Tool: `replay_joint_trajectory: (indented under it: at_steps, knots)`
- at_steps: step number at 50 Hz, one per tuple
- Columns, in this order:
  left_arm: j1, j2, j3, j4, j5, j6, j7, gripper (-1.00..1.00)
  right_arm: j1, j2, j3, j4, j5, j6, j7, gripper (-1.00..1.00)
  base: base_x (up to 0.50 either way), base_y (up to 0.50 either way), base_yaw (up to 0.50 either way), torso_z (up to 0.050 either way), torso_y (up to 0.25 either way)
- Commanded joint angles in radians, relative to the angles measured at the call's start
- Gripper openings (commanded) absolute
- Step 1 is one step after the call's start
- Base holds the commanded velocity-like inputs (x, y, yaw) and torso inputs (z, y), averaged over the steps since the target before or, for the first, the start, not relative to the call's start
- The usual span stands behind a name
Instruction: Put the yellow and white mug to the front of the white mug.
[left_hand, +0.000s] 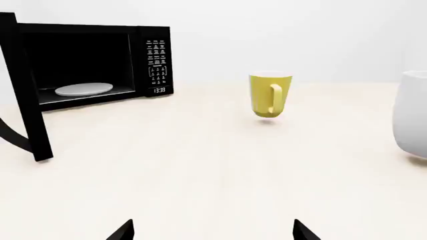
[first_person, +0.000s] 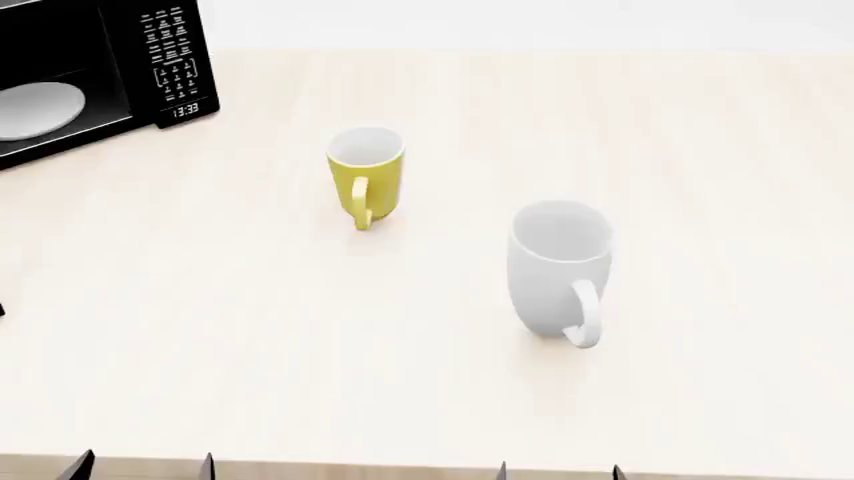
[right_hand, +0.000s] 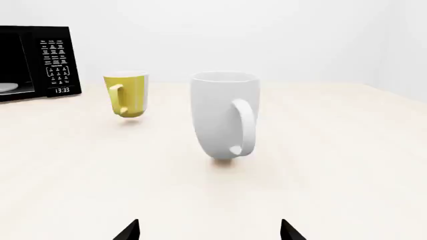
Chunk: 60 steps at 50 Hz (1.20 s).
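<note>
The yellow and white mug stands upright on the table, back left of the white mug, with its handle toward me. It also shows in the left wrist view and the right wrist view. The white mug stands upright with its handle toward me; it shows in the right wrist view and at the edge of the left wrist view. My left gripper and right gripper are open and empty at the table's near edge, well short of both mugs.
A black microwave with its door open and a white plate inside stands at the table's back left. Its open door juts forward in the left wrist view. The pale table stretches on to the right.
</note>
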<state>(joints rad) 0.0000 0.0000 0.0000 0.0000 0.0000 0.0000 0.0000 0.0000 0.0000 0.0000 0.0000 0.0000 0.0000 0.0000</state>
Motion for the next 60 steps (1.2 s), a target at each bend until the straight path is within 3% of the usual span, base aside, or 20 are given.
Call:
replay_joint_trajectory:
  at_steps: [1,4,5,6,26,48,60]
  knots:
    - [-0.006,-0.018,0.014,-0.017,0.017,0.025,-0.045,1.00,0.009,0.014,-0.009,-0.003,0.089,0.043,-0.027,1.00,0.00,0.00,0.00,0.000,0.000]
    - [0.005,-0.047,0.043,0.009,-0.004,0.000,-0.005,1.00,-0.003,0.030,-0.034,-0.031,0.080,0.054,-0.007,1.00,0.00,0.00,0.00,0.000,0.000]
    - [-0.003,-0.058,0.067,-0.025,0.079,0.037,-0.052,1.00,-0.012,0.036,-0.092,-0.039,-0.070,0.043,0.128,1.00,0.00,0.00,0.00,0.000,0.000]
    - [0.004,-0.063,0.079,-0.024,0.095,0.061,-0.059,1.00,-0.012,0.038,-0.098,-0.039,-0.137,0.043,0.135,1.00,0.00,0.00,0.00,0.000,0.000]
    - [0.009,-0.090,0.109,-0.016,0.088,0.073,-0.099,1.00,-0.023,0.071,-0.122,-0.082,-0.122,0.049,0.201,1.00,0.00,0.00,0.00,0.000,0.000]
    - [-0.004,-0.128,0.111,-0.004,0.068,0.061,-0.130,1.00,-0.139,0.142,0.184,-0.378,-0.009,0.192,0.334,1.00,0.00,0.00,0.00,0.000,0.000]
    - [0.072,-0.146,0.102,0.165,0.070,0.047,-0.158,1.00,-0.145,0.167,0.144,-0.343,-0.020,0.120,0.320,1.00,0.26,-0.15,0.00,0.000,0.000]
